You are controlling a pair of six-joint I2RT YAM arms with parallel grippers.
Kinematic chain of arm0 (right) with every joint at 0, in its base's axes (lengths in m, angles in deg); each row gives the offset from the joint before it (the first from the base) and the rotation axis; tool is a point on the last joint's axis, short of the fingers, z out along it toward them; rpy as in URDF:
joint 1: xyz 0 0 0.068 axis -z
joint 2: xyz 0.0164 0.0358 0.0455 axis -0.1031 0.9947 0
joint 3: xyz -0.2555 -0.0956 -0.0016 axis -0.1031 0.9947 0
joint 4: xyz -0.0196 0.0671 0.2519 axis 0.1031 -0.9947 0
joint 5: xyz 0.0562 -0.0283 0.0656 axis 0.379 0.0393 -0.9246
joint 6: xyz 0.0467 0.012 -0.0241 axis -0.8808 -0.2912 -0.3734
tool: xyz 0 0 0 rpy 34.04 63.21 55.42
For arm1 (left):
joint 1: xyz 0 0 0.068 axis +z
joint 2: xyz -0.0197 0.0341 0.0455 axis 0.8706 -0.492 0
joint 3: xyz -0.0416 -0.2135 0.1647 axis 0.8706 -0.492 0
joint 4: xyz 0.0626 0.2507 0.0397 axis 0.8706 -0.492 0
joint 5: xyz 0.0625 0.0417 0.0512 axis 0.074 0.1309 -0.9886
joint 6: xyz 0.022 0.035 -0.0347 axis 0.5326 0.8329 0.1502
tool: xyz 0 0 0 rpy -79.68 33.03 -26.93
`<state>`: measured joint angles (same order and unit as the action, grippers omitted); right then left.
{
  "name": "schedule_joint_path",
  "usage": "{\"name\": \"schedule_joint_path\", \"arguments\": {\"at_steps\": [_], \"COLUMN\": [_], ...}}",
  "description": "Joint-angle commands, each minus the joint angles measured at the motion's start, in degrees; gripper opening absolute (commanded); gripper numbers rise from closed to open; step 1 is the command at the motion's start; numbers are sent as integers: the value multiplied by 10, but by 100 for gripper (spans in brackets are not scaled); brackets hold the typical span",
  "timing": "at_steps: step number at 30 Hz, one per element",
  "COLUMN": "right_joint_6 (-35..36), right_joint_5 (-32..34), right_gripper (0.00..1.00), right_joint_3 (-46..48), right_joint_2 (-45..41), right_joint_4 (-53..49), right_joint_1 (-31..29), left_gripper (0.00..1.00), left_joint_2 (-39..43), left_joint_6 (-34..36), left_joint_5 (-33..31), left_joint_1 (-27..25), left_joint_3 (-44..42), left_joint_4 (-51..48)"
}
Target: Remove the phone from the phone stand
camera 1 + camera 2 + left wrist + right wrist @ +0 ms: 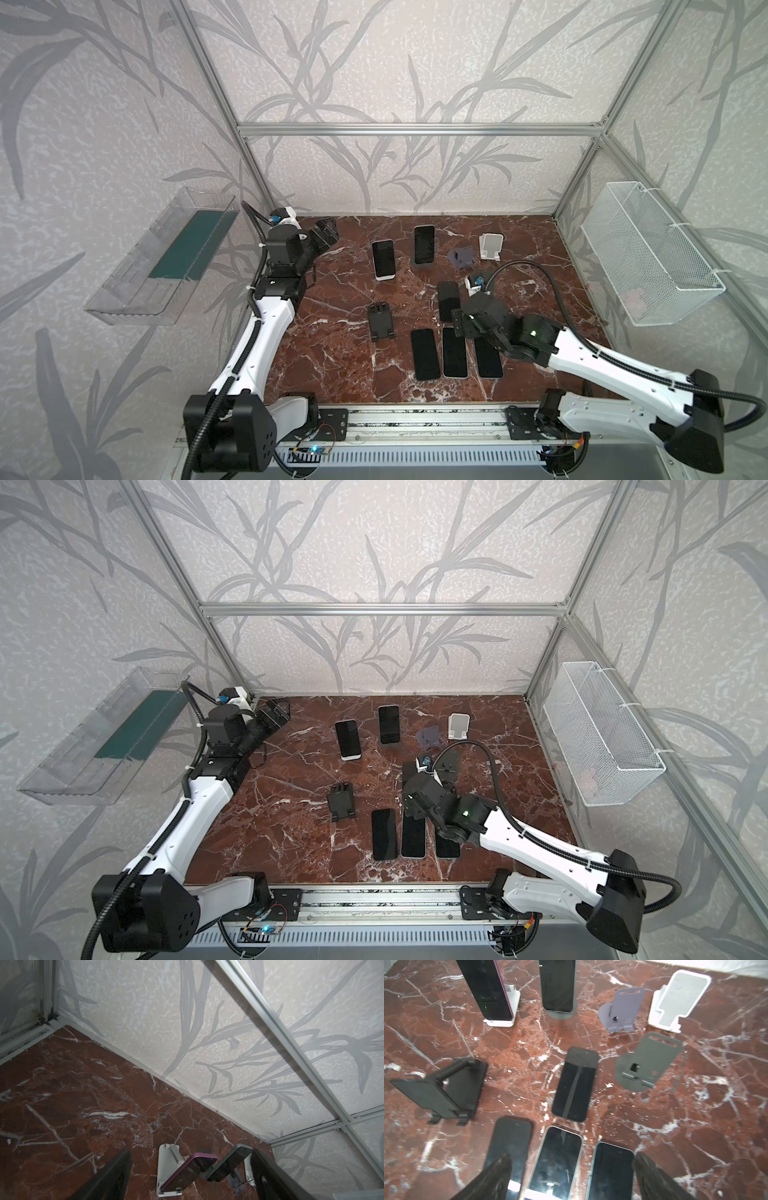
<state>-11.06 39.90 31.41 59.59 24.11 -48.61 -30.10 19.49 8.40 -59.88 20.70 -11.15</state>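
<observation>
Two phones propped on stands, both grippers empty

On the marble table (332, 374), a purple-edged phone (382, 258) is leaned on a white stand (513, 997), and just beside it a dark phone (424, 244) is propped on a grey stand (560, 1015). Toward the front, a row of three phones (454, 352) is laid flat, with a fourth phone (448, 299) behind it and an empty black stand (380, 322) nearby. The right gripper (573, 1156) is held above the flat phones, jaws spread wide with nothing between them. The left gripper (327, 233) is raised near the back left corner, jaws likewise wide and empty, well apart from the stands.
</observation>
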Motion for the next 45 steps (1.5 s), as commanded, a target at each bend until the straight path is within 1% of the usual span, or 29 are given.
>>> {"name": "schedule_joint_path", "arguments": {"at_steps": [1, 4, 6, 8, 11, 14, 15, 17, 19, 21, 22, 25, 26, 28, 31, 35, 37, 40, 45], "right_joint_6": [4, 12, 11, 13, 11, 22, 29, 29, 6, -17, -21, 8, 10, 6, -10, -24, -25, -30, -43], "right_joint_5": [47, 41, 30, 21, 46, 63, 60, 47, 54, 65, 62, 13, 6, 11, 30, 39, 41, 29, 15], "right_gripper": [87, 86, 86, 86, 87, 89, 90, 90, 89, 89, 89, 89, 89, 89, 89, 92, 92, 91, 91], "right_joint_3": [29, 47, 51, 52, 61, 83, 93, 129, 167, 178, 170, 132, 120, 113, 132, 176, 188, 188, 183], "right_joint_2": [-58, -107, -125, -131, -134, -139, -142, -146, -134, -106, -89, -53, -46, -43, -63, -104, -118, -130, -157], "right_joint_4": [5, 14, 16, 11, 1, 14, 33, 105, 190, 231, 233, 213, 195, 173, 171, 211, 219, 199, 151], "right_joint_1": [-1, -1, -1, 0, -1, -1, -1, 0, -1, 0, 0, 0, -1, -1, -1, 0, 0, 0, 0], "left_gripper": [88, 88, 89, 90, 92, 92, 92, 91, 91, 92, 92, 91, 91, 91, 91, 91, 91, 91, 90], "left_joint_2": [-6, -1, 8, 15, 17, 19, 21, 26, 26, 20, 19, 16, 16, 16, 20, 17, 12, 4, -13], "left_joint_6": [15, 31, 25, 6, -10, -10, -6, -7, -8, -9, -12, -35, -47, -61, -69, -70, -76, -90, -104], "left_joint_5": [-27, -42, -52, -46, -28, -15, -15, -21, -17, -12, -11, 11, 21, 36, 43, 39, 45, 65, 77], "left_joint_1": [-2, -2, -2, -2, -2, -3, -3, -8, -12, -13, -13, -12, -11, -11, -12, -13, -13, -13, -14], "left_joint_3": [-26, -22, -20, -28, -35, -35, -34, -40, -42, -40, -38, -39, -41, -43, -45, -49, -48, -46, -47], "left_joint_4": [21, -3, -16, -4, 4, 7, 6, 10, 17, 16, 14, 23, 31, 40, 44, 44, 46, 52, 58]}}
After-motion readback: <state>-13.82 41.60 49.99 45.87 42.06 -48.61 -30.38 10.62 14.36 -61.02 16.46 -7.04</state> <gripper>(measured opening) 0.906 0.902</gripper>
